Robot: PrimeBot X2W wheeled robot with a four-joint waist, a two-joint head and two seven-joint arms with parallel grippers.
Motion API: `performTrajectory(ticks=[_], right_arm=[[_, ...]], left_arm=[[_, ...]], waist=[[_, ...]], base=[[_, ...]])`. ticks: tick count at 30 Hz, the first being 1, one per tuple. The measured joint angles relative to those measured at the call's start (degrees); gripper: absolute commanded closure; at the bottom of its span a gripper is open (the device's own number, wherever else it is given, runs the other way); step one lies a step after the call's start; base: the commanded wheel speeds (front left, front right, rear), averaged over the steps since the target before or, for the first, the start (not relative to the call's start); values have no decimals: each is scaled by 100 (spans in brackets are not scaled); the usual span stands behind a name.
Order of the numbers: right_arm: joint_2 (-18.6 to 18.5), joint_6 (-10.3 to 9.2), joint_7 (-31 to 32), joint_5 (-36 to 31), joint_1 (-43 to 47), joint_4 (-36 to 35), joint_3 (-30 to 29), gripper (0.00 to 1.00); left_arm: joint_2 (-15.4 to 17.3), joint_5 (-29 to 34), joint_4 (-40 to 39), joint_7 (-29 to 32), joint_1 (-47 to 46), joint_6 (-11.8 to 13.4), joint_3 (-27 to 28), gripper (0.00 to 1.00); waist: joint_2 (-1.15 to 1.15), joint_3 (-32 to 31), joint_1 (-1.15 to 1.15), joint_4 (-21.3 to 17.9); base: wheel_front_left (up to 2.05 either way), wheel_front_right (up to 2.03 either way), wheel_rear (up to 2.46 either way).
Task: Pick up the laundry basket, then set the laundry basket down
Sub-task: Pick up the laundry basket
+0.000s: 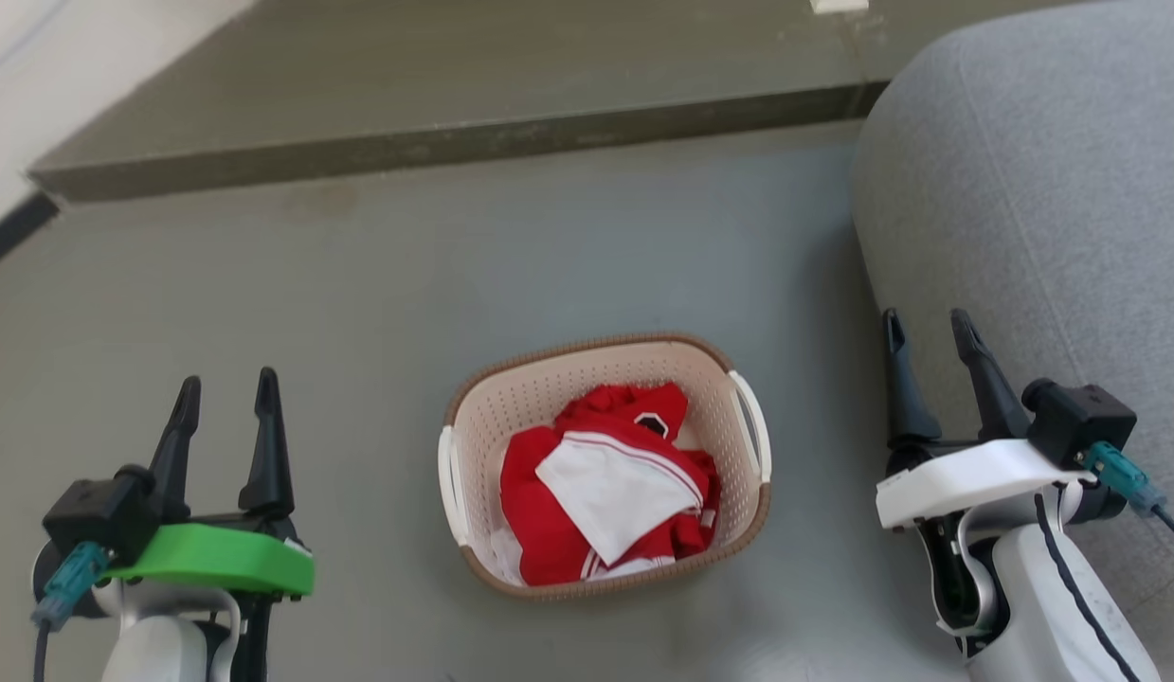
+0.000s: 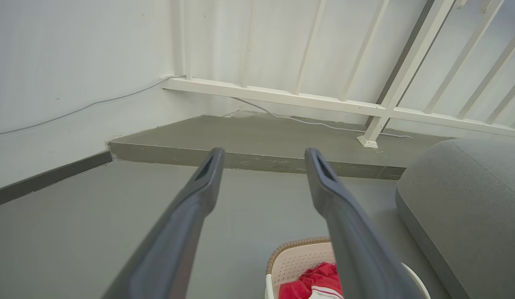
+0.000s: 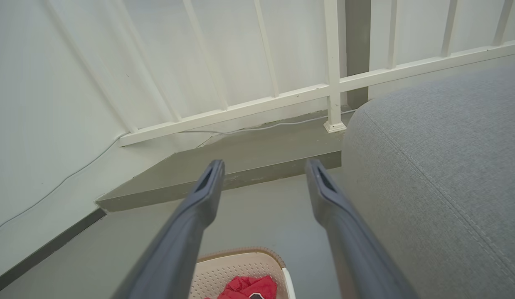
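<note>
On the floor (image 1: 359,303), midway between the two arms: laundry basket (image 1: 549,398) holding red-and-white clothes (image 1: 605,483); left gripper (image 1: 228,377) and right gripper (image 1: 925,314), fingers released, flank it, well apart.

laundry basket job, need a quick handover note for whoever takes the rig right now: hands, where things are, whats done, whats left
Left hand: open, empty, off to the left of the laundry basket, not touching it.
Right hand: open, empty, off to the basket's right, beside the grey upholstered seat.
Basket: sits on the floor between the two hands, with red and white clothes inside. Both white handles are free.
Done: nothing yet; the basket is neither gripped nor lifted.
Left: bring the hands to the basket, lift it, then set it down.
</note>
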Motion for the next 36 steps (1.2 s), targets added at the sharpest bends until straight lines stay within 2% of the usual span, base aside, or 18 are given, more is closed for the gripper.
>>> performTrajectory(ticks=[7, 14, 19, 36], right_arm=[[2, -44, 0, -8, -225, 275, 4, 0], [1, -44, -2, -7, -601, 658, 100, 0], [-1, -44, -14, 40, -872, 958, 194, 0], [-20, -145, -15, 319, -1944, 2075, 514, 0]], left_arm=[[-5, -314, 298, 0, -336, -1, -299, 0], [313, -482, 653, 0, -782, -2, -762, 0], [301, -980, 1045, 58, -1054, -2, -1011, 0], [613, -1612, 1844, 479, -2087, -2, -1705, 0]], waist=[[0, 490, 0, -16], [0, 999, 0, -32], [0, 1356, 0, -45], [0, 2458, 1, -57]], base=[[0, 0, 0], [0, 0, 0], [0, 0, 0], [0, 0, 0]])
